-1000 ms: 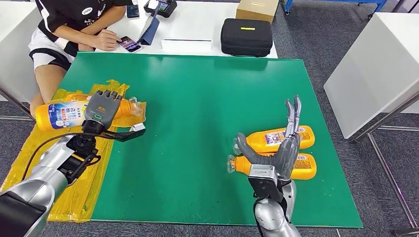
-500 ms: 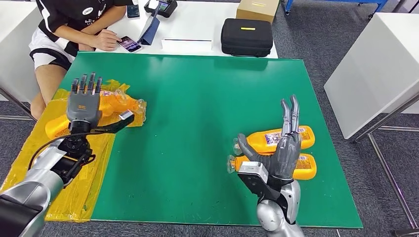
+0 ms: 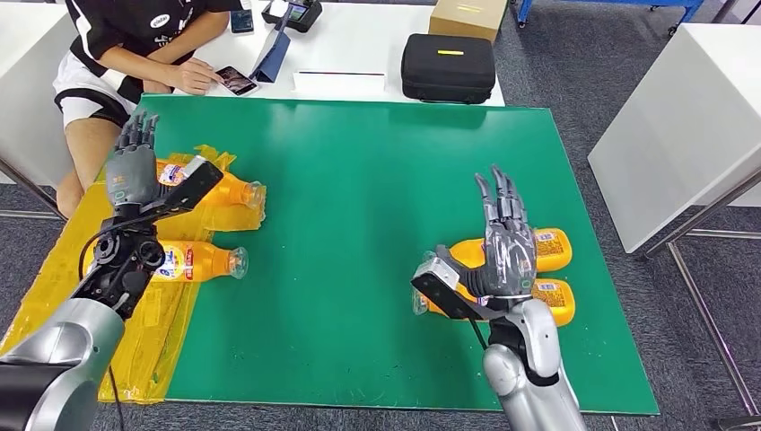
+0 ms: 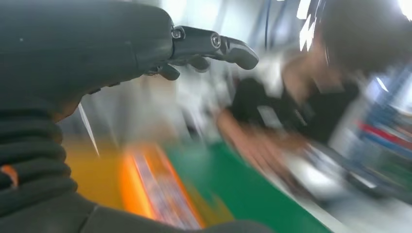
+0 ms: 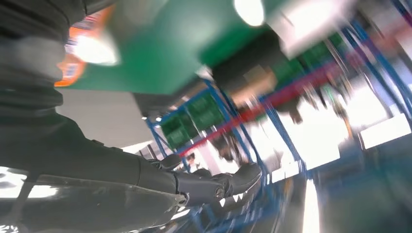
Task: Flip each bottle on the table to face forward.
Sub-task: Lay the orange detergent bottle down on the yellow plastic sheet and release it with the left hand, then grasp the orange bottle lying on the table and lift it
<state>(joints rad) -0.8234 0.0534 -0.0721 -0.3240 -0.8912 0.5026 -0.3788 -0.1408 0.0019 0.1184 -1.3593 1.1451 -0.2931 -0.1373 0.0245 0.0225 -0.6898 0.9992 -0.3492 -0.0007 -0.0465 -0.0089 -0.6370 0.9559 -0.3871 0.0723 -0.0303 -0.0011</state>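
Four orange plastic bottles w/ printed labels, all lying on their sides. Left pair sits on the crinkled yellow plastic sheet (image 3: 54,296) at the left edge of the green table mat (image 3: 359,180): far-left bottle (image 3: 215,190), cap toward centre, and near-left bottle (image 3: 193,261), just released. One second ago the left hand (image 3: 130,171) was gripping that bottle from above; now the bottle is down, label up, and the hand is lifted clear, fingers spread, holding nothing. Judgement: this flip looks done.

Right pair, touching side by side: far-right bottle (image 3: 547,247) and near-right bottle (image 3: 555,301), white labels up, caps toward centre. Right hand (image 3: 504,247) has turned since then, palm-down above them, fingers extended, empty.

Seated person (image 3: 135,45) w/ phone at the far-left corner.
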